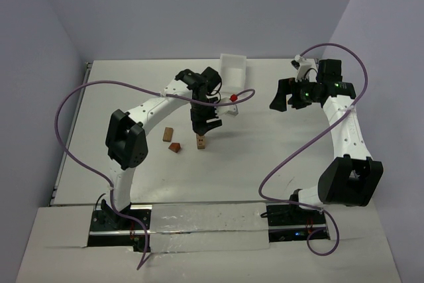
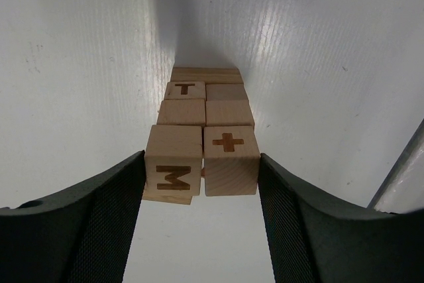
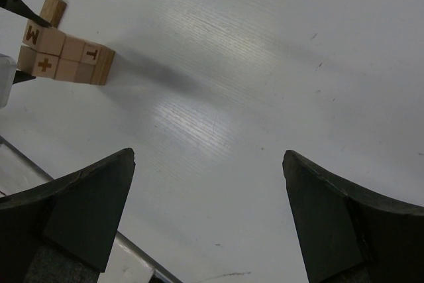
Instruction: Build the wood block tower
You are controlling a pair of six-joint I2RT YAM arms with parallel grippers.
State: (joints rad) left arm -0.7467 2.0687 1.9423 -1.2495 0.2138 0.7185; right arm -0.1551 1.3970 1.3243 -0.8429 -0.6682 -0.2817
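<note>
Nearest the lens, your left gripper [image 2: 202, 158] has its dark mesh-faced fingers [image 2: 99, 223] on both sides of the top pair of the wood block tower [image 1: 200, 142]. They sit right against the blocks' outer faces, but I cannot tell if they squeeze or only touch. Your right gripper [image 3: 209, 156] is spread wide with nothing between its fingers, hanging over bare table [image 1: 278, 157] well right of the tower.

Big to small:
- The table is white, with pale walls [image 1: 199, 4] around it.
- Left arm [image 1: 142, 120] arcs over the middle; right arm [image 1: 348, 130] bends up at the right side.
- Purple cables [image 1: 73, 97] loop off both.
- White tray [image 1: 232, 69] sits at the far edge, behind the left wrist.
- The tower stands mid-table under the left gripper, two blocks wide, with a flat piece at the bottom.
- Readable marks: on top, the M block [image 2: 173, 177] at left and the + block [image 2: 228, 142] at right; lower down, the T block [image 2: 187, 89]. The other blocks look plain.
- Two loose pieces lie left of the tower, apart from it: a tan block [image 1: 168, 134] and a reddish-brown block [image 1: 175, 146].
- A small red ball [image 1: 234, 98] shows by the purple cable, near the tray; I can't tell what it belongs to.
</note>
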